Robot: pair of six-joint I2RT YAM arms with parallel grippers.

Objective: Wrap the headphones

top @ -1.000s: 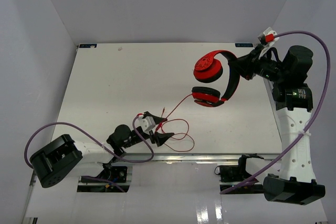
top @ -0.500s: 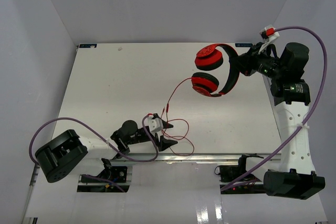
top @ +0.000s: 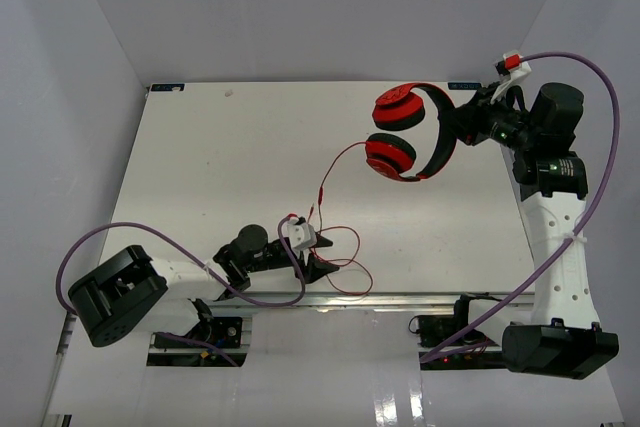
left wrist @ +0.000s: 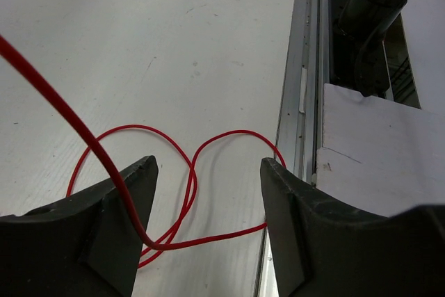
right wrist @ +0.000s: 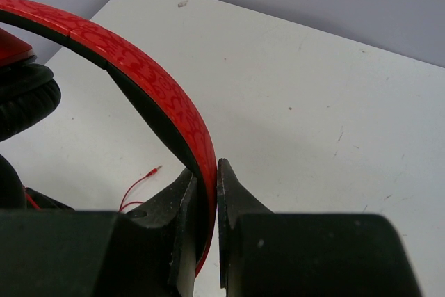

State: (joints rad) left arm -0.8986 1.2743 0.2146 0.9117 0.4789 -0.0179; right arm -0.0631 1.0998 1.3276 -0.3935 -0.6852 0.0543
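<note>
My left gripper (left wrist: 208, 172) has slid over the red cable (left wrist: 66, 113) loops at the near edge, jaws apart, one strand running between them (not pinched yet), so gathering can start. Farther off, my right gripper (right wrist: 207, 172), clamped on the headband (right wrist: 139, 67), has lifted the headphones (top: 390, 157) above the table's (top: 220, 167) far right, both red earcups (top: 398, 107) hanging clear.

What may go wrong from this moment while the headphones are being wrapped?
1. The right tool pinches only the thin headband, so the headphones may swing or slip out.
2. The cable crosses between the fingers of the open left tool, above its own loose loops; closing may catch extra strands.
</note>
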